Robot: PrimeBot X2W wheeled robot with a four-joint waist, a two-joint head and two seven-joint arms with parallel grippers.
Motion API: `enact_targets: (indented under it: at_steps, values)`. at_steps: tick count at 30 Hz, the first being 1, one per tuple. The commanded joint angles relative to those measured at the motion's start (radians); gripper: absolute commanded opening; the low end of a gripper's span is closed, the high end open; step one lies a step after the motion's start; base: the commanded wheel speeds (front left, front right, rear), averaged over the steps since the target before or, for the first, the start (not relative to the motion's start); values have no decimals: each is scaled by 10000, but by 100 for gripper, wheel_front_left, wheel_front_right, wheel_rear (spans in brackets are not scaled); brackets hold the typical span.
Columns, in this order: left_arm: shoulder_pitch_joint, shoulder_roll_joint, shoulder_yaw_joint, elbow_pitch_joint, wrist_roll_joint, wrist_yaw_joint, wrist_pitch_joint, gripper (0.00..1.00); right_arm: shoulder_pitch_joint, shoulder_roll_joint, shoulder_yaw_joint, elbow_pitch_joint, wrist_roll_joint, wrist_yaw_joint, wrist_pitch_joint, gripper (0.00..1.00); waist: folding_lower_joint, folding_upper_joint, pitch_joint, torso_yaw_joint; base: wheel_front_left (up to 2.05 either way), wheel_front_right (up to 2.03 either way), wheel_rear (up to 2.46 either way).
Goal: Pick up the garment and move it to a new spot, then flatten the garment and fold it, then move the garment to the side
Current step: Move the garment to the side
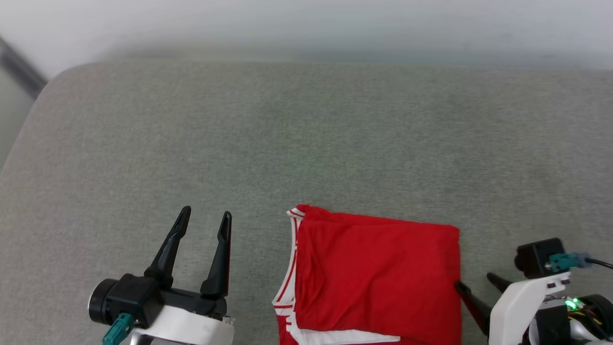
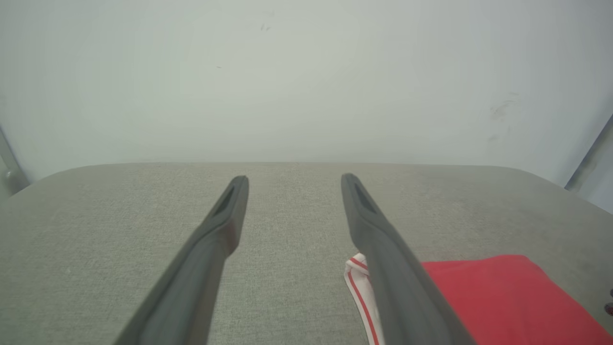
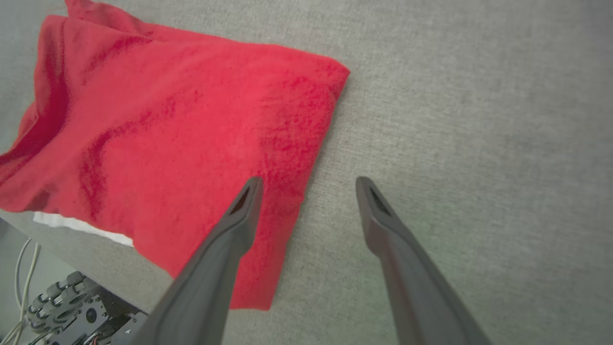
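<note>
The garment (image 1: 373, 273) lies folded into a red rectangle near the front edge of the grey padded table, with red-and-white striped trim along its left side and a white strip at the bottom. My left gripper (image 1: 205, 216) stands open to the left of it, apart from the cloth, nothing between its fingers. My right gripper (image 1: 476, 281) is open at the garment's right edge; in the right wrist view its left finger (image 3: 239, 215) is over the red cloth (image 3: 182, 129) and the other is over bare table. The left wrist view shows the garment (image 2: 503, 297) at lower right.
The grey padded table (image 1: 306, 134) stretches wide behind the garment, up to a pale wall. Its rounded left corner (image 1: 52, 81) and front edge (image 3: 72, 249) are in view. Cables and machinery (image 3: 57, 306) show below the front edge.
</note>
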Motion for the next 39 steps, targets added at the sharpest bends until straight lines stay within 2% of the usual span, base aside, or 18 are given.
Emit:
enact_targets:
  at_steps: [1,4,9,17,18,19,20,25,31,39]
  values:
    - [-147,-21,-22,15,39,-13,-22,100,-121,99,-2,66,70,0,251,100,0,0,209,222,0,0,0]
    - [-305,-55,-122,60,46,-13,-22,100,-279,272,-37,306,76,0,895,100,0,0,405,480,0,0,0]
    - [-463,-112,-255,157,34,-11,-22,100,-400,481,57,809,-11,-2,1329,100,0,0,636,884,0,0,0]
    - [-572,-203,-322,251,35,-11,-22,100,-410,409,649,1939,-486,0,1210,100,0,0,738,1196,0,0,0]
    - [-579,-209,-326,264,39,-13,-22,100,-435,429,717,2074,-491,0,1126,53,0,0,726,1200,0,0,0]
    - [-576,-216,-324,275,41,-11,-22,100,-470,442,798,2178,-492,1,1065,16,0,0,706,1195,0,0,0]
    - [-562,-223,-317,287,44,-11,-22,100,-530,421,902,2243,-532,1,996,0,0,0,672,1175,0,0,0]
    - [-449,-221,-355,292,40,-13,-22,100,-1029,-40,1125,2166,-828,-8,506,0,0,0,472,869,0,0,0]
    - [-359,-216,-556,380,-107,-13,-22,100,-1972,-1126,2079,1746,-1685,-3,341,0,0,0,353,-14,0,0,0]
    - [-851,-165,-1442,517,-70,-13,-22,100,-3529,-3582,3458,1022,-2306,-8,744,0,0,0,810,-1634,0,0,0]
